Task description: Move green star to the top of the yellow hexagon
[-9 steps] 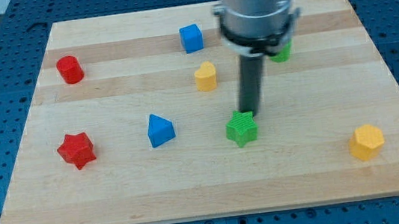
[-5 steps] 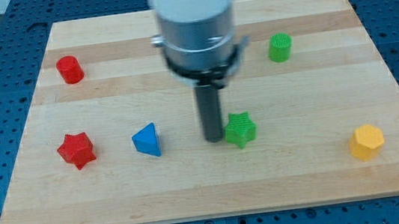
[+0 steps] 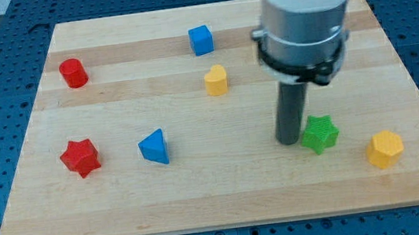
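Even, bright overhead light is falling across the pale wooden board (image 3: pixel 202 189); no harsh glare is showing. Blocks are casting only faint, short shadows. The big grey-and-white arm housing (image 3: pixel 304 12) is smearing with motion blur, its edges soft. The green plastic star (image 3: pixel 320 133) and yellow plastic hexagon (image 3: pixel 385 149) are staying fairly crisp.

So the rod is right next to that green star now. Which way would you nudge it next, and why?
Probably a short push toward the view's right and slightly up. My tip sits against the left side of the green star, while the yellow hexagon lies to the star's right and a little lower. The star needs to end up above the hexagon, so pushing right and a touch upward looks sensible.
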### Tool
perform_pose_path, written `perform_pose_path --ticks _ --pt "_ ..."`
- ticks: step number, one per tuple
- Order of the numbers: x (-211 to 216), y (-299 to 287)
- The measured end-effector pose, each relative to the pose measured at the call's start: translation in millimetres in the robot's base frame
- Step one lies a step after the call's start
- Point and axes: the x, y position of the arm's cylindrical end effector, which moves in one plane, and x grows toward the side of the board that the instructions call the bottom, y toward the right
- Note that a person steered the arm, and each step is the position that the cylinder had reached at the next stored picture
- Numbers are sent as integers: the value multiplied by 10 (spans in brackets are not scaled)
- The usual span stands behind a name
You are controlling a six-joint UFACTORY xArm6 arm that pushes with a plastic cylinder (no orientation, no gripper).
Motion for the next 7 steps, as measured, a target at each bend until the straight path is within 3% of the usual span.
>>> perform_pose_path --ticks 2,3,5,7 --pt "-7 303" --pt "8 139" --pt "461 45" --pt "168 311"
